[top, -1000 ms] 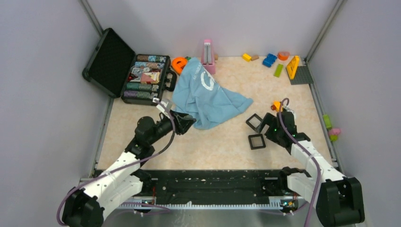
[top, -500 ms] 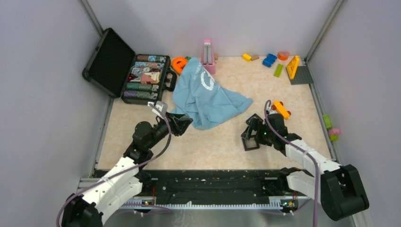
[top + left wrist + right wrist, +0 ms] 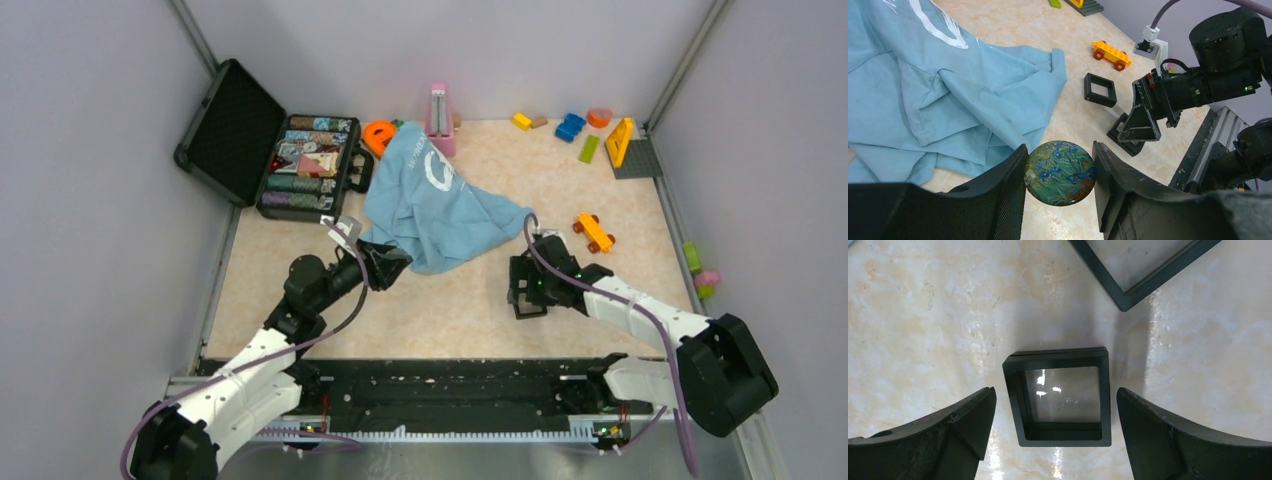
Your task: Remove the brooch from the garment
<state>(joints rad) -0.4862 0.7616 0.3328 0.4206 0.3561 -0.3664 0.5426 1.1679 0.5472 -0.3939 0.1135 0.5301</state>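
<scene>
The brooch, a small round pin with a green and blue flower painting, sits between the fingers of my left gripper, which is shut on it well above the table. It is off the garment, a light blue T-shirt with a white logo lying at the back centre. In the top view my left gripper is at the shirt's near-left edge. My right gripper is open, its fingers on either side of a small black square box on the table, right of the shirt.
A second black square frame lies just beyond the box. An orange toy car is to the right. An open black case of chips, a pink metronome and loose bricks stand along the back.
My right arm has swung left, and its open gripper now sits over the black box. My left gripper has barely moved and still holds the brooch.
</scene>
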